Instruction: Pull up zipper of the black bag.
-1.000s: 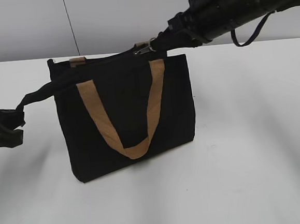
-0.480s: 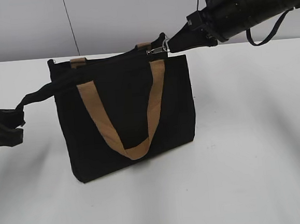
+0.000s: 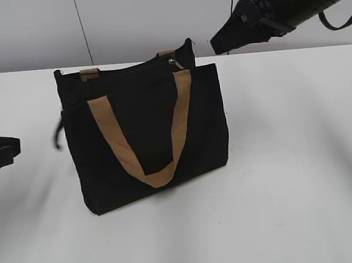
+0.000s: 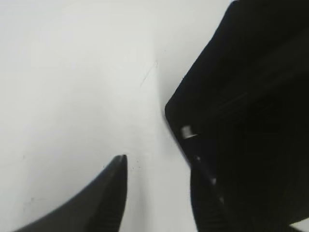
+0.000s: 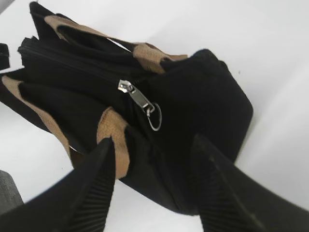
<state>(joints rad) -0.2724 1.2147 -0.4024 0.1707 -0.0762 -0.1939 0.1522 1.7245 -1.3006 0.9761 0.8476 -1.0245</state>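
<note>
The black bag stands upright mid-table with tan handles; its front handle hangs down the panel. The zipper sits near the right end of the top edge. In the right wrist view the silver slider and its ring pull lie free on the black track of the bag. My right gripper is open and empty, up and to the right of the zipper; its jaws frame the bag. My left gripper is open and empty, left of the bag; its jaws are beside the bag's corner.
The white table runs wide around the bag. A thin black cable hangs against the grey wall behind. A black side strap dangles, blurred, at the bag's left edge.
The right gripper let go of the zipper pull and drew back up and right. The left gripper released the bag's side strap, which dropped back against the bag.
</note>
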